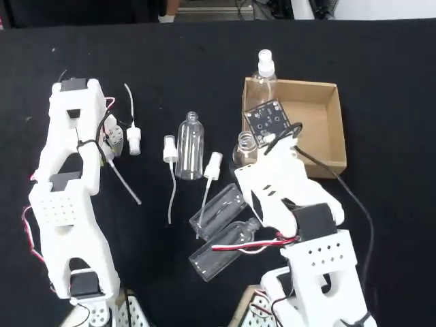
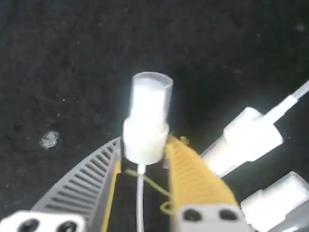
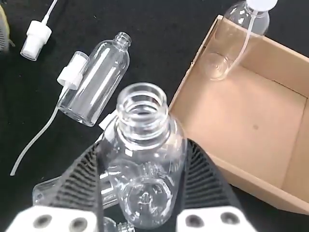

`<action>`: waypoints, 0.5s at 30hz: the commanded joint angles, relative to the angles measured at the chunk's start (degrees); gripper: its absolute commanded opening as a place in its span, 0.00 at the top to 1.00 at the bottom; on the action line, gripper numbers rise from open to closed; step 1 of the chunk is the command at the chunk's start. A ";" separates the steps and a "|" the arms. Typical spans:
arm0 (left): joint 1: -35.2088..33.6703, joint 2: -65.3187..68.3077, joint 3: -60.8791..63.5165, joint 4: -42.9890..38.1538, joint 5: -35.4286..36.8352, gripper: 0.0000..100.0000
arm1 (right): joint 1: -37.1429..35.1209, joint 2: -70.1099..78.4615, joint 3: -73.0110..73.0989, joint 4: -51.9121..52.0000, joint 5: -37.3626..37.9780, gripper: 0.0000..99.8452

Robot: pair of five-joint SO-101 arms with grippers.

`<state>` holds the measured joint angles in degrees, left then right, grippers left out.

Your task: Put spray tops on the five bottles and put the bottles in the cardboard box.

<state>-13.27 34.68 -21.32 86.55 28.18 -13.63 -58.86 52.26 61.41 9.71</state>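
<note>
My left gripper (image 2: 143, 157) is shut on a white spray top (image 2: 147, 118), its thin tube running back between the fingers; from above this gripper (image 1: 109, 146) sits left of the loose tops. My right gripper (image 3: 145, 151) is shut on a clear open-necked bottle (image 3: 145, 145), held upright just left of the cardboard box (image 1: 308, 117). A capped bottle (image 1: 263, 76) stands in the box's far left corner. One uncapped bottle (image 1: 190, 145) lies mid-table, and two more (image 1: 218, 208) (image 1: 225, 249) lie nearer the right arm.
Three loose spray tops with long tubes lie on the black cloth (image 1: 134, 139) (image 1: 169, 148) (image 1: 213, 165). The box floor (image 3: 251, 111) is bare apart from the capped bottle (image 3: 236, 34). Red and black cables trail beside the right arm.
</note>
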 commanded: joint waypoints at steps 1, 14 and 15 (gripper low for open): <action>-0.57 -1.05 -5.49 4.40 -0.53 0.94 | -0.44 -1.89 -0.40 -1.76 -0.53 0.99; 0.57 0.18 -7.34 9.41 -31.91 0.89 | -0.35 -1.89 -0.40 -1.76 -0.53 0.99; 0.31 0.62 -7.69 9.49 -31.91 0.84 | -0.35 -1.89 -0.40 -1.76 -0.53 0.99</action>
<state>-13.27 35.03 -25.45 96.40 -2.51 -13.63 -58.86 52.26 61.41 9.71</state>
